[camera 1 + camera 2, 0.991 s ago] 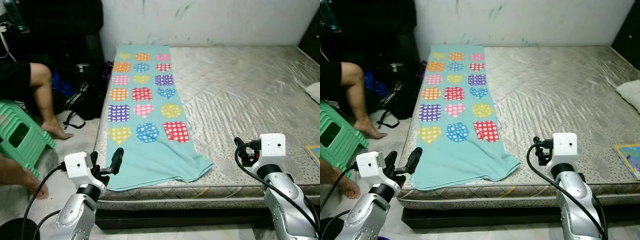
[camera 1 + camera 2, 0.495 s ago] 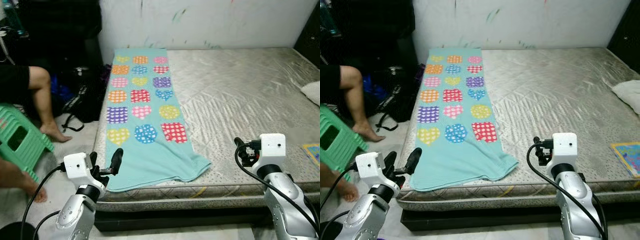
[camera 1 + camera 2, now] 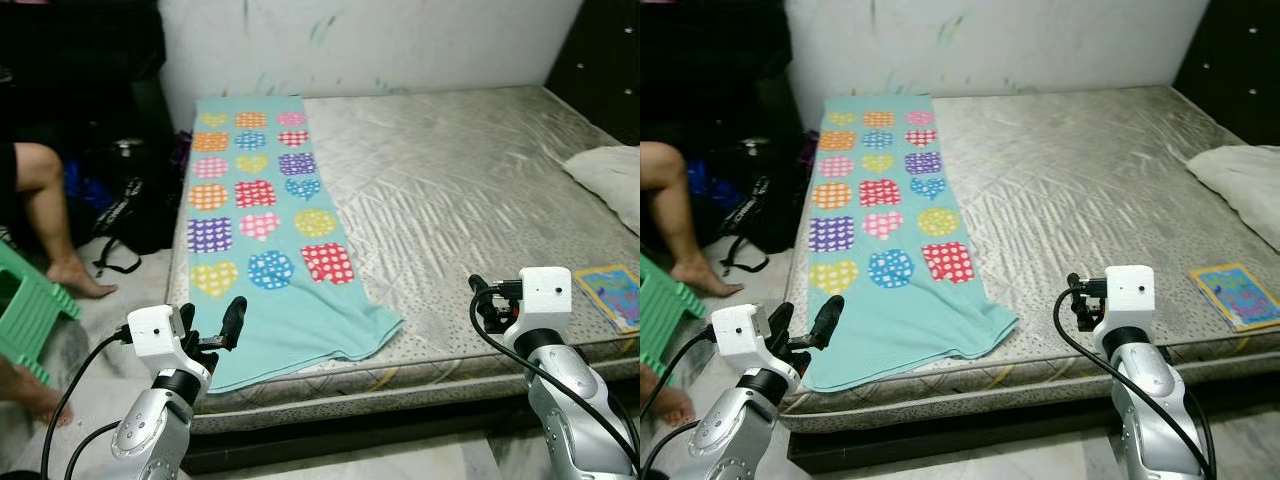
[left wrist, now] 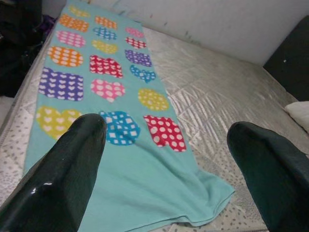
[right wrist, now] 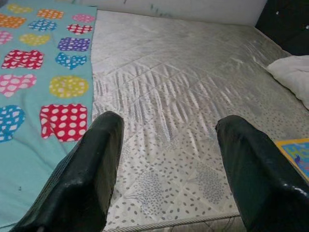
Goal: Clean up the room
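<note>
I stand at the foot of the bed (image 3: 480, 190) and both arms are raised in front of me, so I take the bed as my landmark. My worry is the near edge of it: if I step forward or reach low, an arm can hit the bed side before the hand is over the top. The left hand (image 3: 212, 325) is just off the near left corner of the bed, close to the hem of the towel (image 3: 262, 230) that hangs a little over the edge there. If I close on only that thin hem, I judge the towel can slide off to the floor instead of lifting.

The left hand is wide apart and holds nothing; it touches nothing. The right hand (image 5: 169, 159) is also wide apart and empty, hovering at the near edge, right of the towel.

Further on, the towel lies flat along the left side of the bed, up to the wall. A book (image 3: 618, 296) lies at the near right edge, and a pillow (image 3: 608, 180) is beyond it on the right side.

A person's leg (image 3: 52, 215) is beside the bed on the left, so a swing of the left arm that way is a risk.
</note>
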### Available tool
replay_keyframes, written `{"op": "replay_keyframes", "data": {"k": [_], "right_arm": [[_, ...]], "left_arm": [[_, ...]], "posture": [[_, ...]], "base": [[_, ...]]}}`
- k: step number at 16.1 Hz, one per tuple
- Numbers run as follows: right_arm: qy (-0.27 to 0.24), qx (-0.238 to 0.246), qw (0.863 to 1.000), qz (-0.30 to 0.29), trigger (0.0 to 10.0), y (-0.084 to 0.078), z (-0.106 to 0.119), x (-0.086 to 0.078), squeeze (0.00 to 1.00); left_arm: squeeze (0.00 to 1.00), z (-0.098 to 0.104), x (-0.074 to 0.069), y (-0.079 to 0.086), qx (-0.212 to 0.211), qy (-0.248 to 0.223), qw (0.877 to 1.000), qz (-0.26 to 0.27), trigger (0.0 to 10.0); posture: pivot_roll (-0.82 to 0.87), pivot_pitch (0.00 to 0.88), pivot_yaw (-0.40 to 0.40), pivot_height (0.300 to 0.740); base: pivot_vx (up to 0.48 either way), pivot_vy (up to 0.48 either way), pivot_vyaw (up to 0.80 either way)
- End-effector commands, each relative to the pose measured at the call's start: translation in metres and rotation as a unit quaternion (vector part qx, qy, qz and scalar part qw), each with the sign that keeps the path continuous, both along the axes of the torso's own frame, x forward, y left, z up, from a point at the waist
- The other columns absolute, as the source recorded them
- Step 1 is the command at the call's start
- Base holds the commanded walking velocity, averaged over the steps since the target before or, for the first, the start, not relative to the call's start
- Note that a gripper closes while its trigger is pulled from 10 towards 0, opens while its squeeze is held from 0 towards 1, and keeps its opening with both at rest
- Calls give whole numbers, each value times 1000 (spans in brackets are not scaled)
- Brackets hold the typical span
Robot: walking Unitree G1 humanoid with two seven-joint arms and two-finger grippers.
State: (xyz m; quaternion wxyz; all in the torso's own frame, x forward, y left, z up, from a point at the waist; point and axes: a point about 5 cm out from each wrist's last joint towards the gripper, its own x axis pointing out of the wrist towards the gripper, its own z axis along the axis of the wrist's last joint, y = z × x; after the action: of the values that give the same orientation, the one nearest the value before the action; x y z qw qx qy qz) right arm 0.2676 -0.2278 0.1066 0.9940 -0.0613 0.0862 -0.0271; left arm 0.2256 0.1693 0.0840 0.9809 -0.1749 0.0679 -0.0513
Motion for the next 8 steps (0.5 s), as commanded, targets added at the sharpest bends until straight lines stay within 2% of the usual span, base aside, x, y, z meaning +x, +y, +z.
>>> {"op": "replay_keyframes", "data": {"k": [1, 7, 8], "right_arm": [[6, -1, 1000, -1, 10000, -1, -1, 0, 0], [6, -1, 1000, -1, 10000, -1, -1, 0, 0], [6, -2, 1000, 0, 10000, -1, -1, 2, 0]], "left_arm": [[0, 3, 0, 2, 6, -6, 1000, 0, 10000], [0, 3, 0, 2, 6, -7, 1000, 0, 10000], [0, 3, 1, 1, 9, -5, 1000, -2, 10000]], "posture": [[-93, 0, 0, 740], [-93, 0, 0, 740], [-95, 0, 2, 740]], "base": [[0, 0, -513], [0, 0, -530], [322, 0, 0]]}}
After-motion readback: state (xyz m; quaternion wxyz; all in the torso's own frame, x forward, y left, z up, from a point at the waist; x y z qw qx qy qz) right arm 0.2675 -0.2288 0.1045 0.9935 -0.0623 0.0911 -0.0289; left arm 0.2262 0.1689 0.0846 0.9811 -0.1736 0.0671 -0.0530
